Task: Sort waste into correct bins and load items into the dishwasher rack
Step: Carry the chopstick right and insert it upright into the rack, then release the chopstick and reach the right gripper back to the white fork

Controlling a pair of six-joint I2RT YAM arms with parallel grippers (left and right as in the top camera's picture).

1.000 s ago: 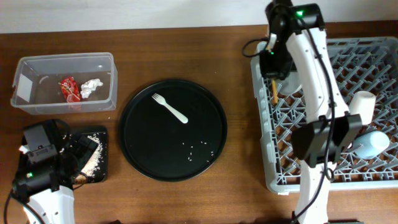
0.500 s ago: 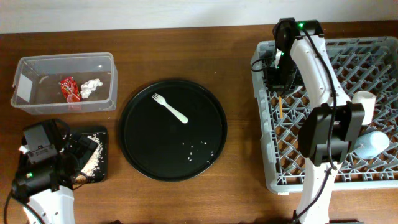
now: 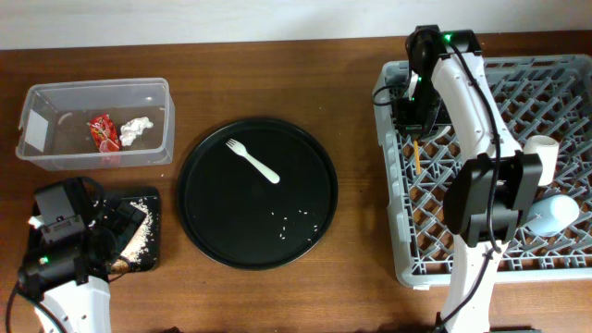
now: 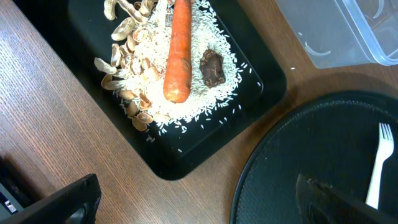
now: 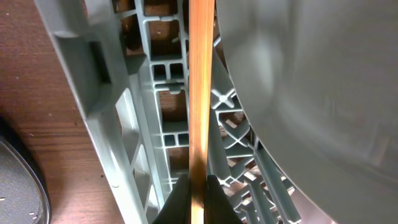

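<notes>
My right gripper (image 3: 414, 113) is shut on a thin orange-brown stick (image 5: 200, 74) and holds it over the grey dishwasher rack (image 3: 398, 240), beside the pale grey plate (image 5: 311, 93). A white cup (image 3: 541, 153) and a light blue cup (image 3: 555, 215) sit in the rack. My left gripper (image 4: 199, 205) is open and empty above the black rectangular tray (image 4: 205, 143), which holds rice (image 4: 205, 99), a carrot (image 4: 178, 50), a brown lump (image 4: 212, 67) and peanut shells (image 4: 124, 87). The clear tub (image 3: 97, 85) holds the red wrapper (image 3: 102, 131) and tissue (image 3: 136, 130). The white bowl is out of view.
A large round black tray (image 3: 213, 222) lies in the middle of the table with the white fork (image 3: 252, 159) and a few rice grains on it. The rack's left wall (image 5: 93, 74) runs close beside the held stick.
My right gripper has moved right and toward the front with the stick, from the rack's back-left corner to further over the rack. The left arm has not moved.
</notes>
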